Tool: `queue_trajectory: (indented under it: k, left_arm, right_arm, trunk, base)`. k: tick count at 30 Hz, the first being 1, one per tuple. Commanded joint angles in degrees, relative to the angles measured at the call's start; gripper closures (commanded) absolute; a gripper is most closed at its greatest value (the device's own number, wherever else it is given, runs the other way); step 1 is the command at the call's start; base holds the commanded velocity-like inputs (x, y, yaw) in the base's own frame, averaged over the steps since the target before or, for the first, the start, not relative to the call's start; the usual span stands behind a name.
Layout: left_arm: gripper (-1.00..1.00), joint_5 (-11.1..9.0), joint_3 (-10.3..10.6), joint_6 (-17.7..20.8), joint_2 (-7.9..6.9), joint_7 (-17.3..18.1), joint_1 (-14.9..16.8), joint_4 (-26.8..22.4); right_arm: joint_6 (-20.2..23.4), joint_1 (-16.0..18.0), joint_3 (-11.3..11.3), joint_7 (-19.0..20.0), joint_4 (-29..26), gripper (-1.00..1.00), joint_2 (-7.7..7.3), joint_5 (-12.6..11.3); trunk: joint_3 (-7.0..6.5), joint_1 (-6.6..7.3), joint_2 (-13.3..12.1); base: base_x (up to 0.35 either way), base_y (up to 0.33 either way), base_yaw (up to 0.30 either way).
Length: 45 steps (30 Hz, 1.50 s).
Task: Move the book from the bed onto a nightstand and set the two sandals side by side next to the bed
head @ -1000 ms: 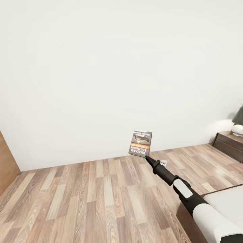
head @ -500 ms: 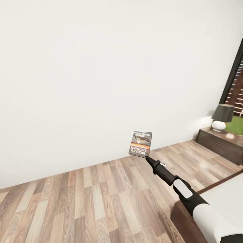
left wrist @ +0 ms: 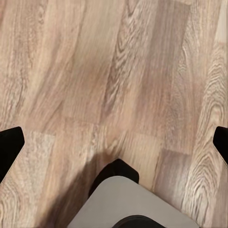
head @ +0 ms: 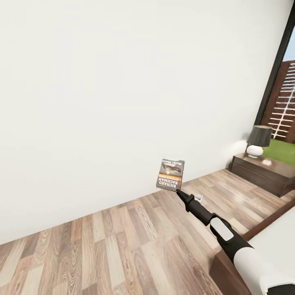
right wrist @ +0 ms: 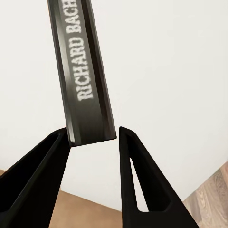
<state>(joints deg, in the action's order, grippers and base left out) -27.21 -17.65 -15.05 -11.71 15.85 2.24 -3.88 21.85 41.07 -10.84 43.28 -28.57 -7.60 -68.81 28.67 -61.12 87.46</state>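
White wall and wood-plank floor (head: 123,241) fill the bedroom ahead. Up in the air before that wall hangs the book (head: 170,174), upright with its cover lettering upside down, grasped at its lower corner by the right hand (head: 177,190); the right wrist view shows its spine (right wrist: 85,71) between the two fingers. Farther right stands a nightstand (head: 262,172) bearing a lamp (head: 258,141), with the bed (head: 266,246) nearest. Left hand (left wrist: 114,142) spread apart over bare floor.

book (head: 170,174) above floor (head: 123,246), left of nightstand (head: 262,174)
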Motion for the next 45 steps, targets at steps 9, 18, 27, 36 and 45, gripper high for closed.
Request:
queue_trajectory:
  k: [9, 18, 27, 36, 45]
  left_arm:
    - [-1.00, -0.01, -0.40, -0.14, -0.11, 0.91, 0.05, 0.10]
    - [-1.00, -0.29, -0.64, -0.16, -1.95, 13.75, 0.05, -1.93]
    - [-1.00, -0.30, -0.72, -0.16, -3.03, 27.14, 0.05, -2.47]
    - [-1.00, -0.15, -0.58, -0.23, -4.10, 30.77, 0.05, -2.57]
    - [-1.00, -0.09, -0.57, -0.25, -5.77, 32.47, 0.05, -2.54]
  right_arm:
    - [0.40, 0.07, -0.23, 0.13, 0.00, 1.00, -0.05, -0.86]
    - [0.39, 0.07, -0.23, 0.13, 0.00, 1.00, -0.05, -0.87]
    - [0.39, 0.07, -0.21, 0.13, 0.00, 1.00, -0.05, -0.81]
    - [0.39, 0.07, -0.23, 0.08, 0.00, 1.00, -0.05, -0.80]
    - [0.39, 0.07, -0.19, 0.05, 0.00, 1.00, -0.05, -0.59]
  trunk:
    - [0.06, -0.03, 0.03]
    - [0.06, -0.03, 0.03]
    - [0.06, -0.03, 0.03]
    - [0.06, -0.03, 0.03]
    - [0.06, -0.03, 0.03]
  base:
    - [0.266, 0.181, -0.019]
    - [0.175, 0.047, -0.049]
    - [0.119, 0.059, -0.105]
    - [0.103, 0.102, -0.171]
    - [0.158, 0.177, -0.179]
